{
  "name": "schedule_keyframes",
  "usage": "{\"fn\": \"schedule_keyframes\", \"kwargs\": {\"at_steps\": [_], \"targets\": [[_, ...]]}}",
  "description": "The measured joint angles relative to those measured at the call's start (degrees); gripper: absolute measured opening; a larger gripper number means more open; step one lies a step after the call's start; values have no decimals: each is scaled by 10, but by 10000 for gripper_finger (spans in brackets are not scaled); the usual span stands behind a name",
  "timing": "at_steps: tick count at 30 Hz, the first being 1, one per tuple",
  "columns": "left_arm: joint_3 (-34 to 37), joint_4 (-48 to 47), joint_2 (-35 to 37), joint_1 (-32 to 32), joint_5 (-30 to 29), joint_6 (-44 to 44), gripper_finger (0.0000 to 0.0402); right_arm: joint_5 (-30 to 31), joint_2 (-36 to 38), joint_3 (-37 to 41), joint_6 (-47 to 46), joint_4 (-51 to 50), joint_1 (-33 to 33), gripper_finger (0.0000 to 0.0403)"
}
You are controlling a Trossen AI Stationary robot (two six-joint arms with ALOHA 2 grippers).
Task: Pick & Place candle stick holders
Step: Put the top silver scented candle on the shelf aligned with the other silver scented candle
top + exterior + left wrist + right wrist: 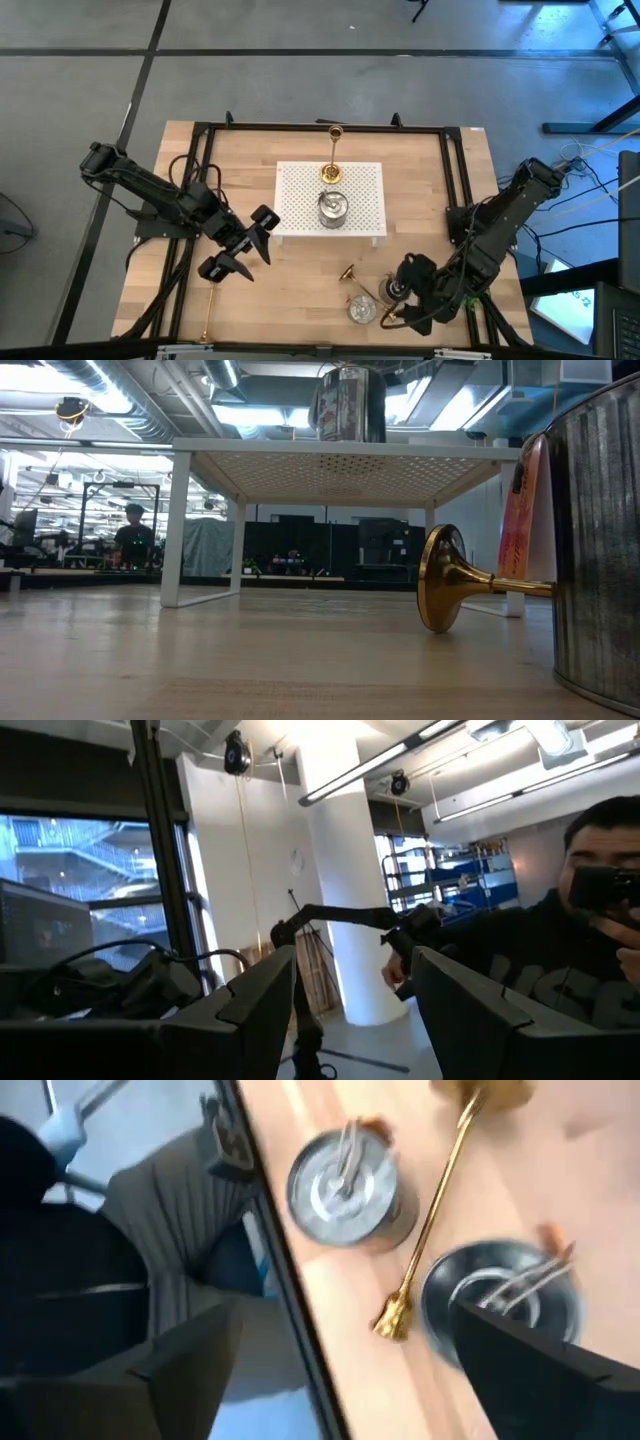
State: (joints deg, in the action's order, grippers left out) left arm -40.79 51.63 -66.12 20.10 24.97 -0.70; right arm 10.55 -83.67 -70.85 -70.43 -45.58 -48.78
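The white perforated stand [365,190] carries an upright gold candlestick [331,172] and a silver holder [332,208]; the holder also shows in the low view [350,405]. Near the table's front edge a gold candlestick [435,1210] lies on its side between two silver holders [345,1185] [500,1295]; they also show in the high view [350,274] [361,308] [393,290]. My right gripper [365,1380] hovers open over these three. A third gold candlestick [208,320] lies at the front left. My left gripper [255,262] is open and empty, left of the stand, tipped up toward the room.
A black metal frame [320,126] runs around the tabletop. Cables lie along the left [180,270] and right [470,225] sides. A person holding a dark device [590,920] stands beyond the table. Bare wood [300,280] lies between the stand and the front edge.
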Motion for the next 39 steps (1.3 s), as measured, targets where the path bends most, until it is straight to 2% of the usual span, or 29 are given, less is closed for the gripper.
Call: {"fn": "schedule_keyframes", "kwargs": {"at_steps": [4, 10, 15, 23, 29, 35, 39], "targets": [[0, -31, 20, 0, 0, -19, 198, -19, -4, 0, 0, 1, 16, 373], [0, -35, 22, 0, -7, -25, 198, 49, -4, 0, 2, 94, 26, 374], [0, -39, 22, 1, -30, -25, 198, -6, -5, 0, 23, 124, 54, 374], [0, -43, 22, 1, -32, -26, 198, -111, -48, 0, -72, -56, 73, 374], [0, -43, 22, 1, -34, -31, 198, -183, -104, -1, -93, -91, 88, 374], [0, -43, 22, 1, -34, -31, 198, -193, -156, -38, -97, -193, 91, 374], [0, -43, 22, 1, -34, -31, 198, -178, -176, -89, -82, -230, 91, 374]]}}
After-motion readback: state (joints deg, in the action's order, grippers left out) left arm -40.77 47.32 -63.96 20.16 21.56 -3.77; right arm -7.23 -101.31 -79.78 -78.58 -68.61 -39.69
